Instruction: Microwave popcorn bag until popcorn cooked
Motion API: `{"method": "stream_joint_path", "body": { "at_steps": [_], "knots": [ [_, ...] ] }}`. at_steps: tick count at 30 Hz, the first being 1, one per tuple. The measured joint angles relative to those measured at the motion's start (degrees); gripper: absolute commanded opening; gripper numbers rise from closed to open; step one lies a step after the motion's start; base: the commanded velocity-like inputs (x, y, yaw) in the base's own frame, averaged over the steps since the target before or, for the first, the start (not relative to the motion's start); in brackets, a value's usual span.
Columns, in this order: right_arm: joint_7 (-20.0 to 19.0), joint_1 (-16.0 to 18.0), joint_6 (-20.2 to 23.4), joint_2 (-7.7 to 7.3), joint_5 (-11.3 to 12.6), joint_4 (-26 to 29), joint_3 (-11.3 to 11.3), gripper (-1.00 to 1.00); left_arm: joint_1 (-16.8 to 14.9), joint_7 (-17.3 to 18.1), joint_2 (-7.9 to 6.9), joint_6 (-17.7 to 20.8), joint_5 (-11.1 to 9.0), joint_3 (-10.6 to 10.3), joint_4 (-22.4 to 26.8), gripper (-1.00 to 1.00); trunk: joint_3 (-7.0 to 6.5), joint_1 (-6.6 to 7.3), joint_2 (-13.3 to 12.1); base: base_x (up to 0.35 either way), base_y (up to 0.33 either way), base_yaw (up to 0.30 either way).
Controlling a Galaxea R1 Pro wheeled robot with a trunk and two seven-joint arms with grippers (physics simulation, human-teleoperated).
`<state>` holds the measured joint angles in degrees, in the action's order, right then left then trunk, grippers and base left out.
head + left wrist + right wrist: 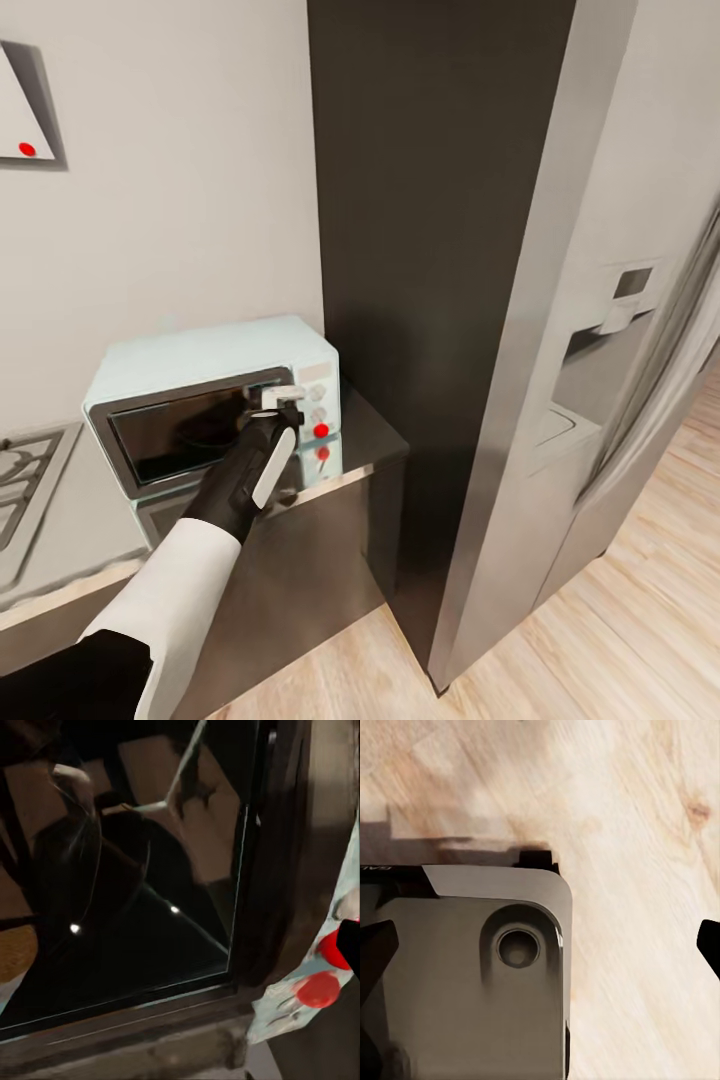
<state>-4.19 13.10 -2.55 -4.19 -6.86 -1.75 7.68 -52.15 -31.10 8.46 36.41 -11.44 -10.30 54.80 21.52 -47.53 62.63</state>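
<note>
Room (head view): pale grey wall behind a grey worktop; light wood floor at lower right; tall dark panel and a steel refrigerator with a door dispenser to the right.
Microwave (head view): mint-blue box standing on the worktop against the wall, long axis running along the wall, dark glass door facing the robot, white control panel at its right end with a red round light. Door appears shut.
Hob (head view): steel grate at the left edge, just beside the microwave.
Left arm (head view): extended forward and upward from lower left, white sleeve then black forearm, left pincer at the door's right edge beside the control panel. Whether its fingers are spread or pressed together cannot be told.
Wall item (head view): white panel with a red dot at upper left.
Left wrist view: dark glass door close up, reflective, with its brown frame; two red discs on the pale panel beside it; a golden-tan patch shows behind the glass, identity uncertain.
Right wrist view: wood floor below; grey robot base with a round recess; dark fingertips of the right pincer at opposite edges, spread apart, holding nothing.
Writing: a few pale letters on the base edge, too small to read.
</note>
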Motion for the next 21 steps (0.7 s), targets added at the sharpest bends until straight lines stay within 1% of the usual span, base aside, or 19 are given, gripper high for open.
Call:
{"method": "stream_joint_path", "body": {
  "at_steps": [5,6,9,10,11,15,21],
  "knots": [
    [0.00,0.00,0.00,0.00,0.00,0.00,0.00,1.00,0.00,0.00,0.00,0.00,-0.05,0.00,0.00,1.00,0.00,0.00,0.00,0.112,0.000,0.000],
    [0.00,0.00,0.00,0.00,0.00,0.00,0.00,1.00,0.00,0.04,0.11,0.51,0.44,0.13,-0.04,1.00,0.00,0.02,0.03,0.112,0.000,0.000],
    [0.00,0.00,0.00,0.00,-0.01,0.00,0.00,1.00,0.02,-2.71,1.17,1.51,0.34,0.19,-0.10,1.00,0.01,0.12,0.03,0.112,0.000,0.000],
    [0.00,0.00,0.00,0.00,0.01,0.00,0.00,1.00,0.03,-3.53,1.53,2.24,0.83,0.21,-0.09,1.00,0.01,0.12,0.03,0.113,0.000,0.000],
    [0.00,0.00,0.00,0.00,-0.01,0.00,0.00,1.00,0.03,-4.04,1.53,2.94,0.64,0.19,-0.06,1.00,0.01,0.22,0.03,0.113,0.000,0.000],
    [0.00,0.00,0.00,0.00,0.00,0.00,0.00,1.00,0.01,-4.07,1.53,5.78,0.56,0.13,-0.06,1.00,0.00,0.68,0.02,0.097,0.000,0.000],
    [0.00,0.00,0.00,0.00,0.01,0.00,0.00,1.00,0.02,-4.06,1.52,6.39,0.58,0.17,-0.05,1.00,0.00,0.75,0.02,-0.006,0.000,0.000]
  ]
}}
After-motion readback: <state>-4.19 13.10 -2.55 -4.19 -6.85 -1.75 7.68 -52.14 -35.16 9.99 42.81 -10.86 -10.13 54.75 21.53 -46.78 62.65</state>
